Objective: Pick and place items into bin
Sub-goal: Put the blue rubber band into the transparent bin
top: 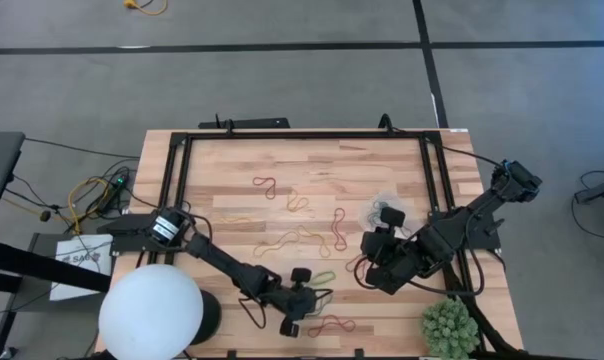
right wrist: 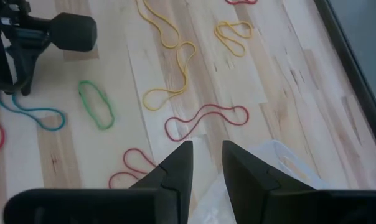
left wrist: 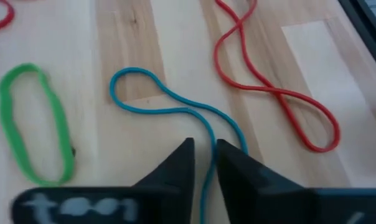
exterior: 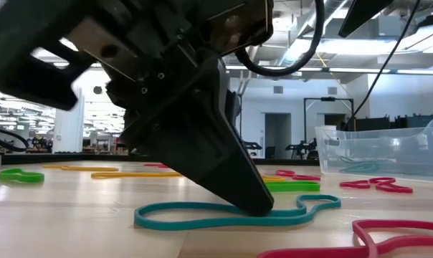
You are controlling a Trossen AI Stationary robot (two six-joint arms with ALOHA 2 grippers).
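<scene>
Right up front, the left gripper (left wrist: pixel 203 163) is down on the tabletop with its dark fingers pinched in on the teal band (left wrist: pixel 175 109), the thin strand running straight through the narrow slot between them; from table level a fingertip is planted on that same loop. It's a limp, featherweight thing, so I'd judge it will sag and stretch when lifted, and a pinch across a single strand, as here, looks the sensible hold. Just beside it lie a green band (left wrist: pixel 35 124), a plain oval, and a red band (left wrist: pixel 272 87) twisted into a figure-eight, both flat on the pale, smooth wooden table (top: pixel 222 160). Further across, more red and yellow loops are scattered. The right gripper (right wrist: pixel 205 160) hovers with fingers a little apart, nothing between them, just over the clear bin (exterior: pixel 381 150), thin glossy plastic, likely light and easily nudged.
</scene>
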